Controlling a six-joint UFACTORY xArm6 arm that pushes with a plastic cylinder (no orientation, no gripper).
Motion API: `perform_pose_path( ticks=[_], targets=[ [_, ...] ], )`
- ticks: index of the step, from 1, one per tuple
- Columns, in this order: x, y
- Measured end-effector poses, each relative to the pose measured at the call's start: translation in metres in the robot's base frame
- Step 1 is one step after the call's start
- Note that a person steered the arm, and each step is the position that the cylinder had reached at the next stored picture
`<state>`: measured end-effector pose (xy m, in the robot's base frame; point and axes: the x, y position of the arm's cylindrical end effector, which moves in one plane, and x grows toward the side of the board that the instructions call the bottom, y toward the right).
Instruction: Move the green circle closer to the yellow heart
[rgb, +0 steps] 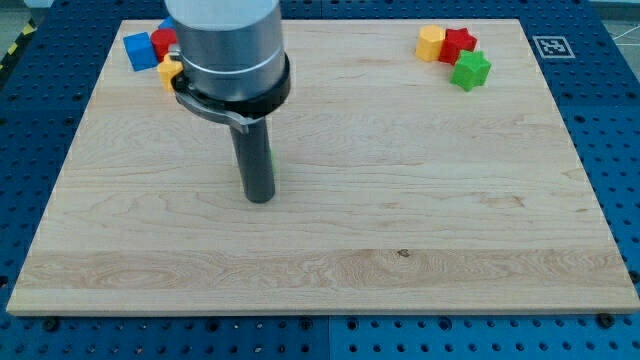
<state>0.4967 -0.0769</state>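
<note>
My tip rests on the board left of centre. The green circle is almost wholly hidden behind the rod; only a thin green sliver shows at the rod's right edge, just above the tip. One yellow block sits at the top left, partly covered by the arm's body. Another yellow block sits at the top right. I cannot tell for sure which of the two is the heart.
At the top left, a blue cube and a red block sit beside the yellow one. At the top right, a red star and a green star touch the other yellow block. The arm's grey body hides part of the top-left group.
</note>
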Motion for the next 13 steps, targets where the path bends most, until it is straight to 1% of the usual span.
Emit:
perform_pose_path(
  ticks=[1,3,4,5,6,7,8,9,11,13],
  targets=[
    [-0.022,-0.013],
    [-0.091,-0.036],
    [-0.108,-0.05],
    [-0.068,-0.058],
    [0.01,-0.06],
    [0.051,-0.039],
    [0.013,0.012],
    [-0.045,0.042],
    [-0.075,0.041],
    [-0.104,0.029]
  ],
)
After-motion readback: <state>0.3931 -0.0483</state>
